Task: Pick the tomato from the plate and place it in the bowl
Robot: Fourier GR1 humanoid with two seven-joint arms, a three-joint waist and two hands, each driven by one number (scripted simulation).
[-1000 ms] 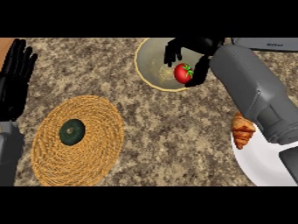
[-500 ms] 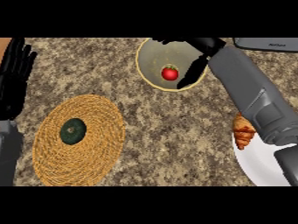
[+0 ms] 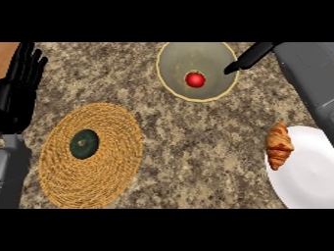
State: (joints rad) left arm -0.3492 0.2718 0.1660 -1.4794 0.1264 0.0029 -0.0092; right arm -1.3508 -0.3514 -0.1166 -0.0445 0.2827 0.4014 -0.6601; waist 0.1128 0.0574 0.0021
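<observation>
A speckled granite counter [image 3: 198, 127] fills the view. The tomato [image 3: 195, 79] sits inside the bowl [image 3: 171, 88] at twelve o'clock, touching nothing else. The right hand [image 3: 250, 57], at one o'clock by the bowl's rim, shows straight fingers and holds nothing. The left hand [image 3: 14, 95] rests open at nine o'clock. As I judge it, a careless sweep of the right hand could knock the rim, or its forearm could brush the croissant [image 3: 278, 145] on the white plate [image 3: 318, 179] at four o'clock.
</observation>
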